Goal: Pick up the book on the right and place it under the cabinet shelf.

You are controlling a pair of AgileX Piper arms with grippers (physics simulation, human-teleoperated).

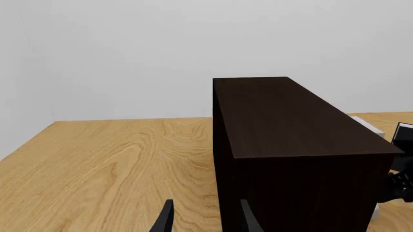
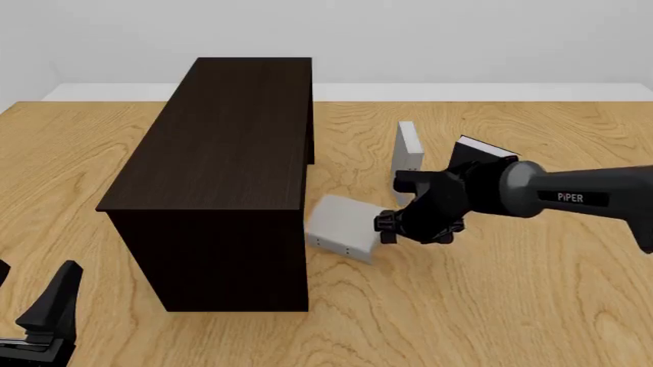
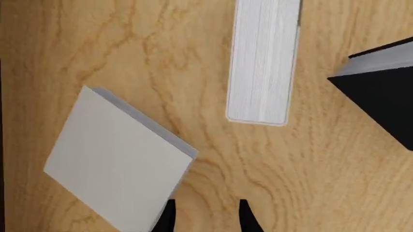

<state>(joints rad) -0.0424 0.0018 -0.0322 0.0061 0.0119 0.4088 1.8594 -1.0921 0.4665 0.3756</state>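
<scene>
The light-grey book point(image 2: 342, 222) lies flat on the table, just right of the cabinet shelf point(image 2: 219, 153), with two dark dots on its near edge. In the right wrist view the book point(image 3: 119, 159) is tilted, one corner beside my left finger. My right gripper point(image 2: 388, 225) is open and empty, low over the table at the book's right edge; the wrist view point(image 3: 205, 215) shows bare wood between the fingers. My left gripper point(image 2: 30, 298) is open and empty at the near left, in front of the cabinet's near end point(image 1: 290, 159).
A second grey book point(image 2: 408, 149) stands upright on the table behind my right gripper, page edges showing point(image 3: 263, 63). A black-covered book point(image 2: 479, 149) stands to its right point(image 3: 384, 87). The table's far edge meets a pale wall.
</scene>
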